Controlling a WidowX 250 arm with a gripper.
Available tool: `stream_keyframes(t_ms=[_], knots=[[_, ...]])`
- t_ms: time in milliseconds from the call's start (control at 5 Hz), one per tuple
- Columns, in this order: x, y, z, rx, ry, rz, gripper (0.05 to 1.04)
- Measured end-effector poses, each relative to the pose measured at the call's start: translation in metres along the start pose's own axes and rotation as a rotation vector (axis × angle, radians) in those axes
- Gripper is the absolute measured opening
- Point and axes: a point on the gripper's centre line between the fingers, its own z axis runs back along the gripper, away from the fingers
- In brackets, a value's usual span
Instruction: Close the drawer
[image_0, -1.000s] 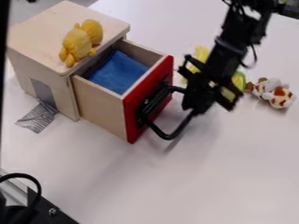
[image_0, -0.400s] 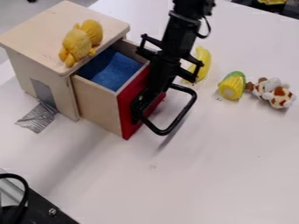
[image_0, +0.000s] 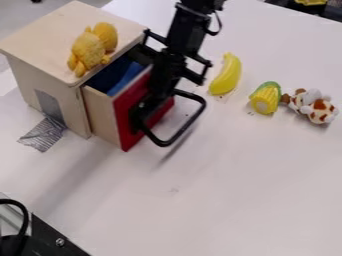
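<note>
From where I stand, this looks like a robotics lab — a black robot arm (image_0: 184, 35) hangs over a plain white table (image_0: 234, 190), with toys out beside it: a banana (image_0: 226, 76), an ear of corn (image_0: 266, 98) and a spotted plush toy (image_0: 312, 106). Silvery tape (image_0: 43, 134) runs from the side of a small wooden cabinet (image_0: 57, 42) onto the tabletop. Down in the near corner there's bench hardware, too — a metal rail (image_0: 13, 218), a black bracket (image_0: 57, 240) and a looping cable (image_0: 24, 212).

The cabinet (image_0: 50, 30) is standing on the left part of the counter (image_0: 234, 175), with a soft toy (image_0: 88, 51) on its top and a cloth (image_0: 130, 75) in its drawer (image_0: 103, 112). To the right lie a banana (image_0: 227, 75), then a corn (image_0: 266, 96), then a stuffed animal (image_0: 312, 107).
</note>
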Motion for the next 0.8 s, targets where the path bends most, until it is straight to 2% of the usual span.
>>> stream_keyframes(t_ms=[200,400,600,800], knots=[[-0.010,0.027,-0.005,0.107,0.056,0.041,0.053],[-0.010,0.023,-0.009,0.110,0.053,0.027,0.053],[-0.007,-0.009,0.009,-0.059,-0.121,-0.078,0.053],[-0.015,-0.042,0.051,-0.153,-0.312,-0.135,0.053]])
